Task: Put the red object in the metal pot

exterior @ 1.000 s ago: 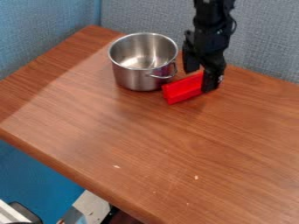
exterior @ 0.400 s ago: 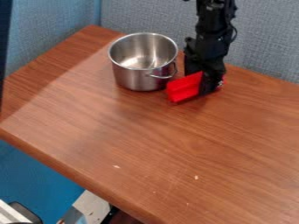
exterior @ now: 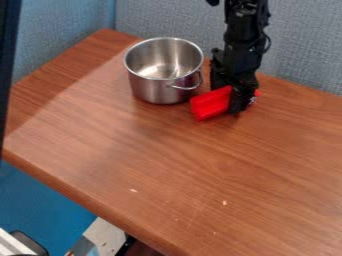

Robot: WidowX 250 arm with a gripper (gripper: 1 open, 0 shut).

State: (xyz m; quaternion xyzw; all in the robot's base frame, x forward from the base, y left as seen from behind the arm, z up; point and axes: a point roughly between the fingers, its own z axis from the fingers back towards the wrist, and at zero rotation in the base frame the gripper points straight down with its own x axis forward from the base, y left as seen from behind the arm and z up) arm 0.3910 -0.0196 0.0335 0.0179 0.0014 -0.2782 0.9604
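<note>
The red block [exterior: 211,103] lies flat on the brown wooden table [exterior: 147,150], just to the right of the steel pot [exterior: 164,68] and close to its wall, not yet lifted. The black gripper [exterior: 237,93] points straight down over the block's right end, its fingers reaching to the tabletop around that end. Compared with a second ago, the gripper sits slightly lower on the block, which has hardly shifted. Whether the fingers have actually pinched the block cannot be told from this angle; they look partly closed, with dark finger tips on either side of the red end. The pot stands empty, its opening clear. By the look of it, the grasp is just being made, and lifting the block and carrying it left over the rim is what remains.
</note>
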